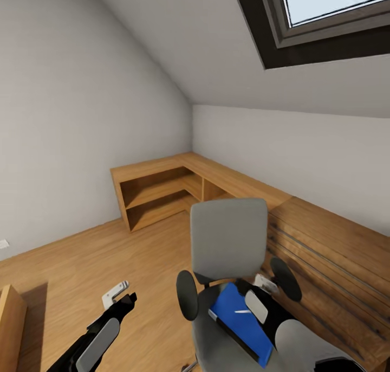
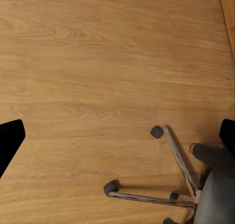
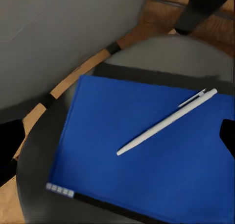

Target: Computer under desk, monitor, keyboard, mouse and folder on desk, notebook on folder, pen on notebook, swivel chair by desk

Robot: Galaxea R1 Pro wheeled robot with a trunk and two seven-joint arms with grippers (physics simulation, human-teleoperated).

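Folder (image 3: 147, 150) lay flat on swivel chair (image 1: 227, 242) seat, pen (image 3: 166, 122) atop it. Right gripper (image 3: 117, 136) hovered above, jaws wide; left gripper (image 1: 120, 297) wide, empty.

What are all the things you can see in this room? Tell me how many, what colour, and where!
swivel chair: one, grey seat and back, black armrests, chrome legs, on the floor in front of the robot.
folder: one, bright blue, flat on the chair seat.
pen: one, white, lying on top of the folder.
dark flat thing under the folder: one, black edge showing; cannot tell what it is.
corner shelf unit: one, wooden, against the far walls.
skylight: one, dark frame, in the sloping ceiling.
floor: wood planks.
left gripper: one, black and white, over bare floor beside the chair.
right gripper: one, black and grey, above the folder.
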